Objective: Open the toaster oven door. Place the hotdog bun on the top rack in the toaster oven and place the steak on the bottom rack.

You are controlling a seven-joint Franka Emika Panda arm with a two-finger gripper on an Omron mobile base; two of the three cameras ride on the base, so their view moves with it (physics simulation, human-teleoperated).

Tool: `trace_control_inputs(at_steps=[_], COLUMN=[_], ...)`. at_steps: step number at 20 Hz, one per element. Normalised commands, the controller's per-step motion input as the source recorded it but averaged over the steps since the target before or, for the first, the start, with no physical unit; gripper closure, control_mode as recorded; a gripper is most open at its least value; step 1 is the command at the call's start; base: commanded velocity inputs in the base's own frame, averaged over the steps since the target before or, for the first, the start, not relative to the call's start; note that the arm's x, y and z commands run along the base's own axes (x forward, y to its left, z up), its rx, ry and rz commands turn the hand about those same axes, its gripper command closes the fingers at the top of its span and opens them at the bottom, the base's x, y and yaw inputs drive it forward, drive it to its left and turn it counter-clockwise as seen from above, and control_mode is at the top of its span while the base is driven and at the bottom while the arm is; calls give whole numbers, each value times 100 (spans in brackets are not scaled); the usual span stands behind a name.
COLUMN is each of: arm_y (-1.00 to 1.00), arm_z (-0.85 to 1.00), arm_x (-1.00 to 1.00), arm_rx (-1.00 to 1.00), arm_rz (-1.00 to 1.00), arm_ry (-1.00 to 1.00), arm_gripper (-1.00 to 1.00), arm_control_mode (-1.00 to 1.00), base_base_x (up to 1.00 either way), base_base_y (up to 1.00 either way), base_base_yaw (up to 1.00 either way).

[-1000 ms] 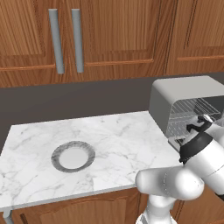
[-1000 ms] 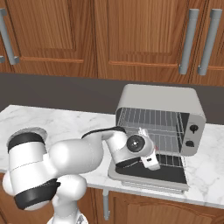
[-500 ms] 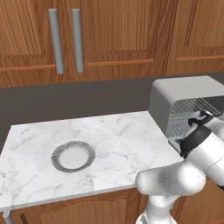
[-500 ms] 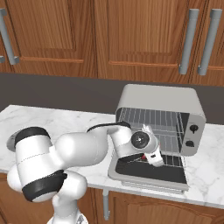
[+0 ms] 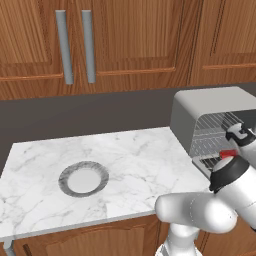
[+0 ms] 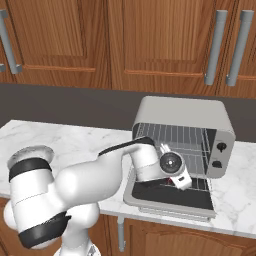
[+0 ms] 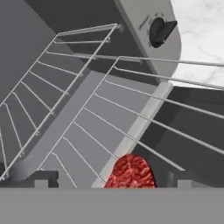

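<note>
The light grey toaster oven (image 6: 186, 116) stands at the counter's right end, and the toaster oven door (image 6: 170, 198) lies folded down flat in front of it. My gripper (image 6: 176, 175) reaches into the opening low down, level with the bottom rack (image 6: 196, 156) and under the top rack (image 6: 170, 133). In the hand view my gripper (image 7: 113, 178) is open. The red steak (image 7: 130, 172) lies on the bottom rack (image 7: 144, 114) between the fingertips (image 7: 42, 177), apart from both. The hotdog bun is out of view.
A grey-rimmed round plate (image 5: 83, 178) sits on the marble counter (image 5: 125, 150) left of the oven. Wooden wall cabinets with grey bar handles (image 5: 75, 45) hang above. The oven's black knobs (image 6: 220, 147) are on its right front panel.
My jaws have spread wide and let go of the steak, which now rests on the rack. The hand has shifted slightly to the right.
</note>
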Motion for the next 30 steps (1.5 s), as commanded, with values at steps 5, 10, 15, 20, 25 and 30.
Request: trace_control_inputs(at_steps=[5, 10, 15, 20, 25, 30], arm_y=[0, 0, 4, 14, 12, 5], arm_z=[18, 18, -5, -31, -32, -29], arm_x=[-22, -28, -38, -18, -2, -17], arm_rx=[-2, -6, -12, -19, -22, -9], arm_rz=[53, 45, 34, 21, 18, 13], arm_ry=[27, 33, 14, 6, 16, 10], arm_gripper=[-100, -100, -100, -100, -100, -100], arm_control_mode=[-100, -100, -100, -100, -100, -100], base_base_x=[0, 0, 0, 0, 0, 0], base_base_y=[0, 0, 0, 0, 0, 0], base_base_yaw=[0, 0, 0, 0, 0, 0])
